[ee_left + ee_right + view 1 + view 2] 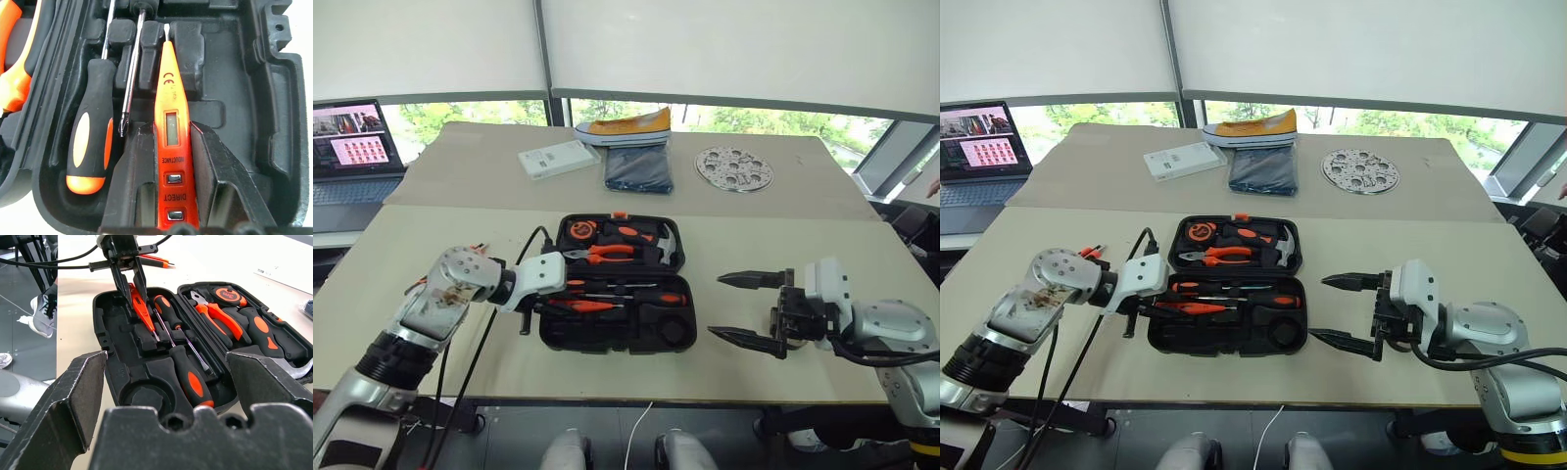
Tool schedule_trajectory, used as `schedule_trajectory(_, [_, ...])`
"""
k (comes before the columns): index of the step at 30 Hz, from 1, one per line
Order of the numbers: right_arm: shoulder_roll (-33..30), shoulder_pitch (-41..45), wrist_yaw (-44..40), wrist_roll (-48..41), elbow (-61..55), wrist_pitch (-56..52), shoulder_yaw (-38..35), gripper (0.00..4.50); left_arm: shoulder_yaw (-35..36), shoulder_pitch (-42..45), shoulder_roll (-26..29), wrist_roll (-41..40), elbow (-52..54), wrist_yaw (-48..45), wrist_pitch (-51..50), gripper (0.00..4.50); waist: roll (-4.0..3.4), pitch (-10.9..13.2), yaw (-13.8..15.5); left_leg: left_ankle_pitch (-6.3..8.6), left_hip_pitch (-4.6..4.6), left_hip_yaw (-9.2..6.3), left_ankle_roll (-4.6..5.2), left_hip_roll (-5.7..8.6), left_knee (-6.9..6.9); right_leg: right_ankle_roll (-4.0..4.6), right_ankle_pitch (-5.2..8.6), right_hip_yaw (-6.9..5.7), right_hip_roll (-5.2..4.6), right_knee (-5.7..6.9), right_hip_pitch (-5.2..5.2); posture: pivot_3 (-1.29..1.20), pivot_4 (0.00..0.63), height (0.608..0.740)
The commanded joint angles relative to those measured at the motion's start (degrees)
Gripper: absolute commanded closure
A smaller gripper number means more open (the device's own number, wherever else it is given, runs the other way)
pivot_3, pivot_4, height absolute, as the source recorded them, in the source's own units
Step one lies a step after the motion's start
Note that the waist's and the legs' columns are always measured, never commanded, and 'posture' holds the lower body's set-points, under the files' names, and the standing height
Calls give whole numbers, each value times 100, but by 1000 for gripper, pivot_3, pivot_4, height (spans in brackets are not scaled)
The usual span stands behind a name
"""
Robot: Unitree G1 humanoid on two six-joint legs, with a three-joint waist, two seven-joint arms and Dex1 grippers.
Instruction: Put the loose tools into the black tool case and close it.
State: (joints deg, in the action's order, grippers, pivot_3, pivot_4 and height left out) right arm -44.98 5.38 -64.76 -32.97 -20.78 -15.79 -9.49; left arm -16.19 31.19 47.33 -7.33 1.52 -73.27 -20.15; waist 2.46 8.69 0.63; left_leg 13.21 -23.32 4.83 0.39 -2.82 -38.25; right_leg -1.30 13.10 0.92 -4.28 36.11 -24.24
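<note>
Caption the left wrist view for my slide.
Left gripper lowering a slim orange voltage tester into the open black tool case.

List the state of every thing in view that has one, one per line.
black tool case: open, lid laid flat on the table
slim orange voltage tester: clamped in the left gripper, over its slot in the case
left gripper: shut on the slim orange voltage tester
right gripper: open, empty, beside the case
two black-and-orange screwdrivers: lying in the case
pliers: seated in the lid
laptop: open, screen on
</note>
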Motion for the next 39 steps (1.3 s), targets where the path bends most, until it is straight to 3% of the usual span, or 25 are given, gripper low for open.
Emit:
schedule_trajectory(1, [-3,53,38,-171,-194,-31,-108,0,-25,139,-77,81,15,40,-67,4021,0,0,0,0,-1,-1,0,0,-3,-1,0,0,0,1,0,0,150,740])
schedule_trajectory(17, [12,140,92,-216,-294,-153,-36,0,-422,99,48,971,-628,27,1101,4021,-1,-2,-13,0,4,-1,1,-1,-15,-2,-2,2,1,6,8,0,150,740])
schedule_trajectory(22, [15,215,114,-218,-263,-158,31,0,-306,2,-129,675,-653,-43,929,4021,-4,-3,-32,-3,12,-1,4,-3,-17,-2,-2,5,4,12,10,0,150,740])
schedule_trajectory(24, [21,231,106,-213,-225,-140,51,0,-128,-58,-247,423,-638,-41,941,3010,-5,-4,-33,-4,13,-1,6,-3,-19,-2,-2,5,4,14,11,0,150,740])
schedule_trajectory(29, [19,237,90,-211,-155,-99,79,0,440,-32,-408,-88,-823,-73,1480,1305,-4,-3,-36,-4,6,0,7,-4,-21,-1,-3,6,2,14,6,0,150,740])
schedule_trajectory(36, [67,317,105,-185,-74,-74,172,0,1187,-22,-676,-884,-1170,-48,1437,1305,-4,-3,-8,0,-15,-3,13,-4,-48,-8,-7,-1,-2,13,3,0,150,740])
schedule_trajectory(37, [80,341,109,-176,-58,-69,193,0,1279,-32,-801,-919,-1289,67,1550,1706,-3,-3,-8,0,-13,-2,13,-3,-51,-10,-8,0,-3,13,6,0,150,740])
schedule_trajectory(39, [108,376,116,-160,-39,-62,218,0,1336,-117,-967,-1010,-1379,55,1628,2011,-3,-3,-2,0,-13,-2,13,-3,-58,-16,-12,0,-3,12,8,0,150,740])
